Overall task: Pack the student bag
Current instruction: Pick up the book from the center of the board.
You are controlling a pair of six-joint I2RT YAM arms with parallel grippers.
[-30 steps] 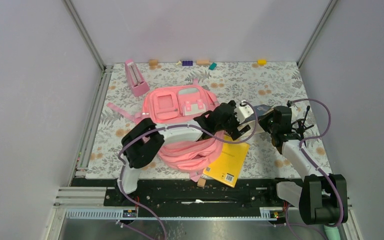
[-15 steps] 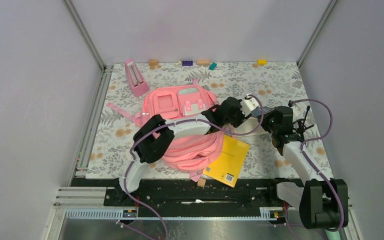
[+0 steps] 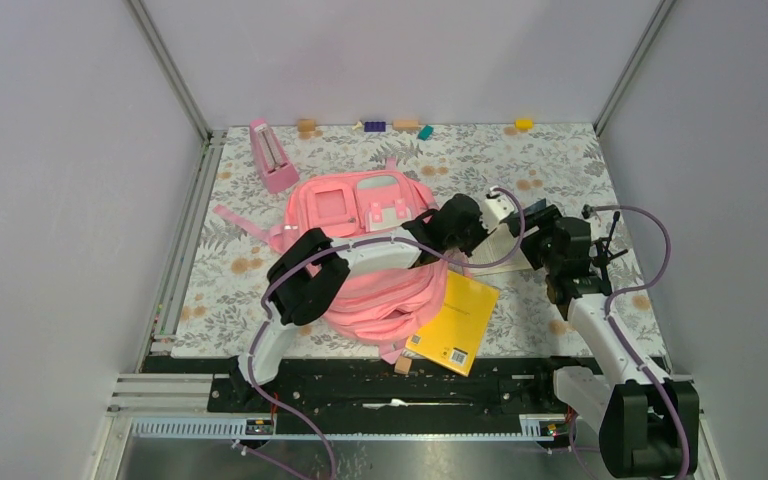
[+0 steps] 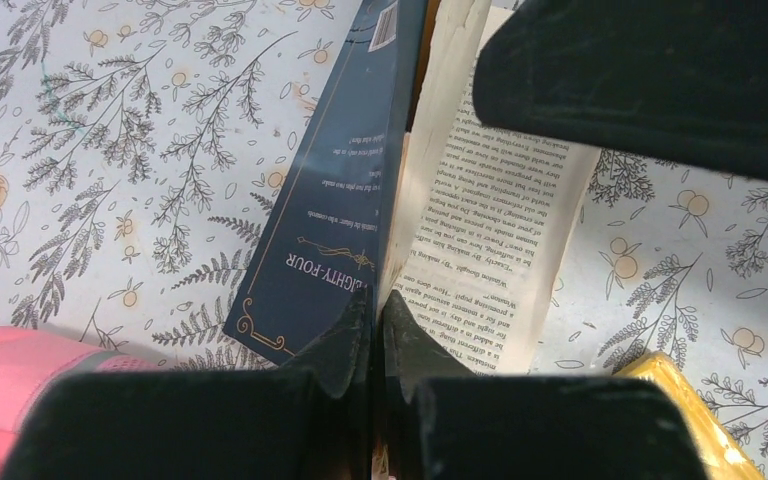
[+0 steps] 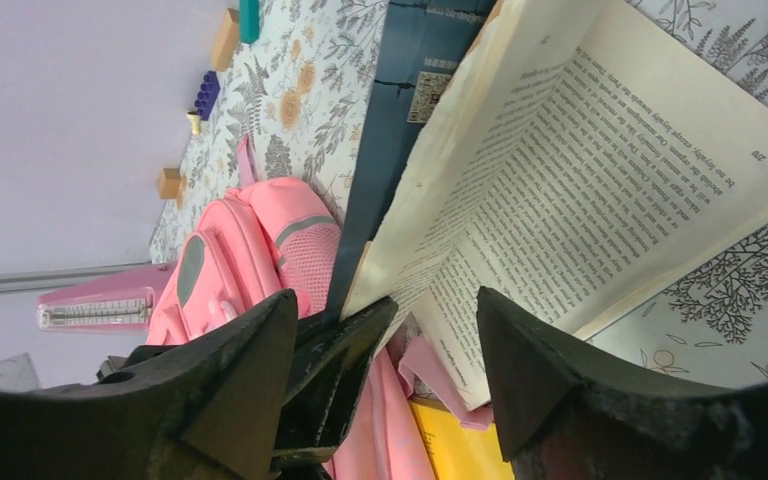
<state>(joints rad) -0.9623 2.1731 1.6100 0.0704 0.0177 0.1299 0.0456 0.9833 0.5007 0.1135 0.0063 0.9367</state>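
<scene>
Student bag: pink soft backpack. Lies flat at the centre of the floral table, front pockets up, straps trailing toward 9 and 6 o'clock. Crossed by the left arm from 7 o'clock toward 3 o'clock.

Book: dark blue cover, open, printed pages fanned. Sits just off the bag at its 3 o'clock, between the two grippers. Cover lettering "EIGHTY-FOUR" readable in the left wrist view.

Left gripper: fingers pinched together on the book where cover meets pages, seen close in the left wrist view.

Right gripper: at 3 o'clock of the book, fingers spread apart on either side of the open pages in the right wrist view; grips nothing.

Yellow notebook: flat on the table at 5 o'clock of the bag, one edge tucked under the pink fabric.

Metronome: small, pink, upright, at 11 o'clock of the bag, apart from it.

Blocks: small coloured pieces ranged along the 12 o'clock edge of the table.
</scene>
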